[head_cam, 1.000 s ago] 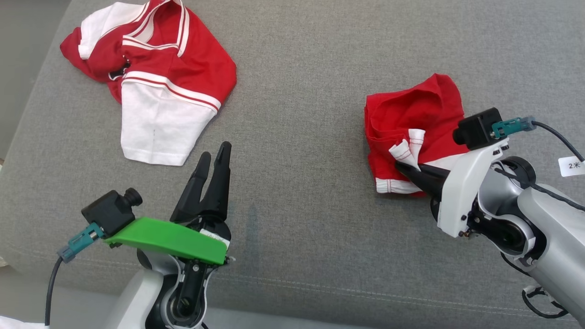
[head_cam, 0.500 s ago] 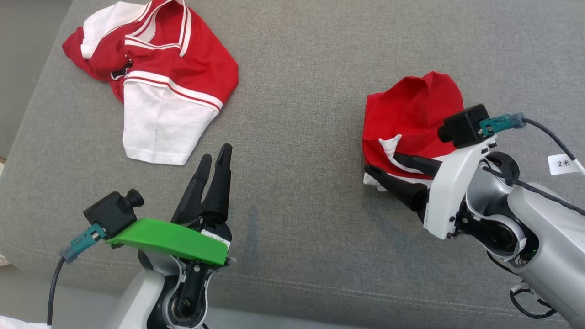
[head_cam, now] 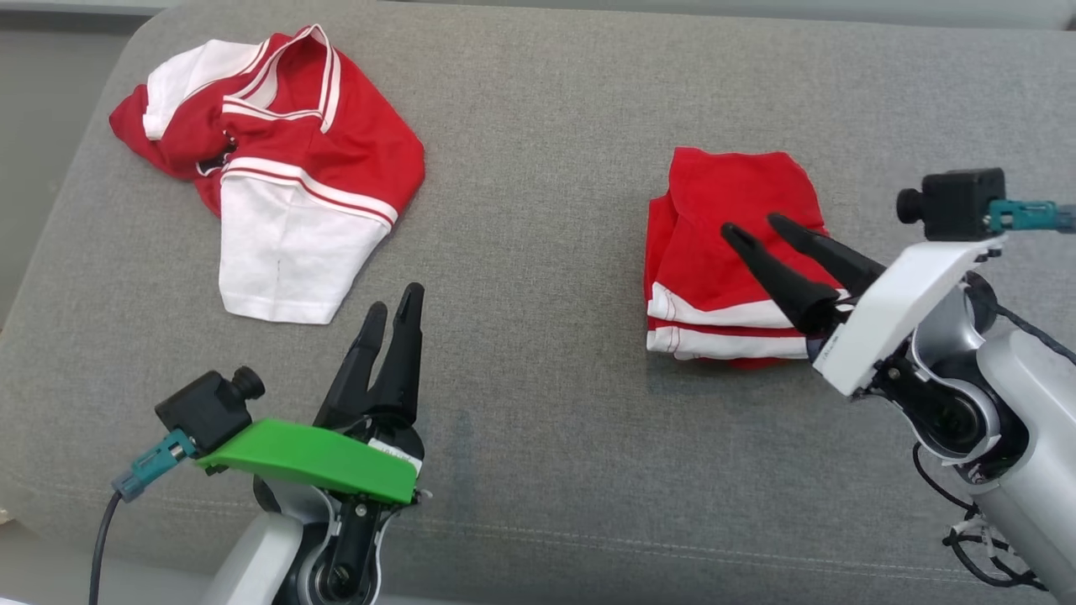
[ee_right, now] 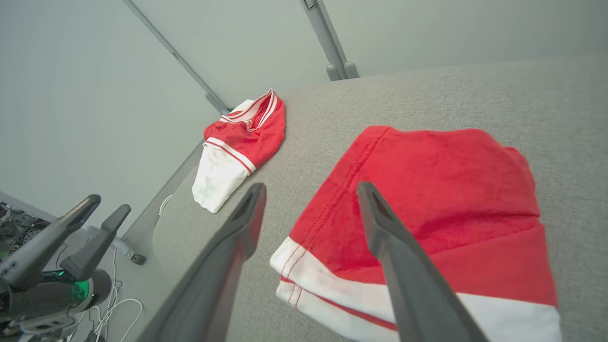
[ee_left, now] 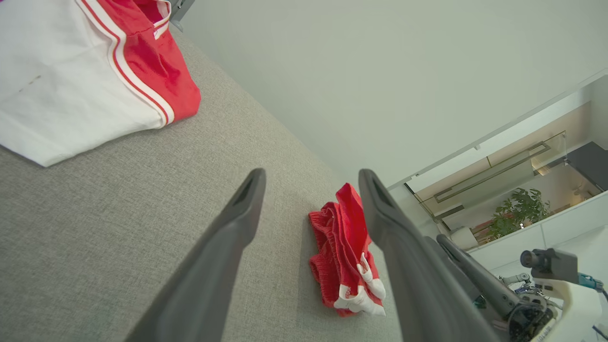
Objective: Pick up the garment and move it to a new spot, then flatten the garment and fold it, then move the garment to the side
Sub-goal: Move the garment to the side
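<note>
Right hand [head_cam: 750,223] hovers wide open, empty, over the folded garment [head_cam: 714,189]. Lower it and pinch all layers at the banded hem behind your fingertips [head_cam: 735,239], keeping the fold intact.

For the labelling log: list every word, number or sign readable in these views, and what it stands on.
No legible text in any view.
White sticker beside the green cover on the left end effector: too small to read.
Folded red garment and red and white shirt: no print visible.
</note>
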Motion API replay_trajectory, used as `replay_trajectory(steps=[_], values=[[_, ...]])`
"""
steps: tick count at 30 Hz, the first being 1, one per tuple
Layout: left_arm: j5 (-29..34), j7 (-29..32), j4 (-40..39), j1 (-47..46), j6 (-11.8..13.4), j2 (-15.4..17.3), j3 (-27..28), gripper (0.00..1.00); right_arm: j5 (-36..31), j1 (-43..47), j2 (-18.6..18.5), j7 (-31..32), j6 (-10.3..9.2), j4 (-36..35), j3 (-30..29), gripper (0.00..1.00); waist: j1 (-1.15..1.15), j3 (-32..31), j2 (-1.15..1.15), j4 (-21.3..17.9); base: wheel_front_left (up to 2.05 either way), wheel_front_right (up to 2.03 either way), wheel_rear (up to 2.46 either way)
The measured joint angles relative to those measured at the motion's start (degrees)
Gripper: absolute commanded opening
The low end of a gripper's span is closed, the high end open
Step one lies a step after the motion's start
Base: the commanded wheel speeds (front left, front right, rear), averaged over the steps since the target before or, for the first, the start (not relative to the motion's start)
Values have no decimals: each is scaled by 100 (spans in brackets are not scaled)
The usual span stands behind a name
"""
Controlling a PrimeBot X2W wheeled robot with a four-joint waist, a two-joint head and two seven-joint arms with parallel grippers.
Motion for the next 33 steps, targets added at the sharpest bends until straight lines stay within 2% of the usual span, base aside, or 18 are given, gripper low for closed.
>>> replay_trajectory(steps=[3, 8, 13, 17, 33], values=[[1, 0, 1, 3, 0, -2, -21, 100, 189, 318, 102, -322, -96, 205, -383, 100, 0, -84, 0, -46, 0, 0, 0], [1, -12, -26, 137, 1, -15, -124, 100, 861, 1060, 494, -710, -147, 599, -915, 100, 0, -208, 0, -123, 0, 0, 0], [19, 10, -145, 231, 1, -16, -231, 100, 1127, 1344, 494, -847, -148, 861, -1249, 100, 0, -177, 0, -170, 0, 0, 0], [80, 46, -210, 231, 2, -15, -275, 100, 1494, 1461, 639, -993, -148, 1033, -1591, 100, 0, -72, 0, -172, 0, 0, 0], [167, 137, -366, 219, 5, 104, -246, 100, 2014, 1482, 1112, -1113, -146, 1527, -1833, 100, 0, 363, 0, -148, 0, 0, 0]])
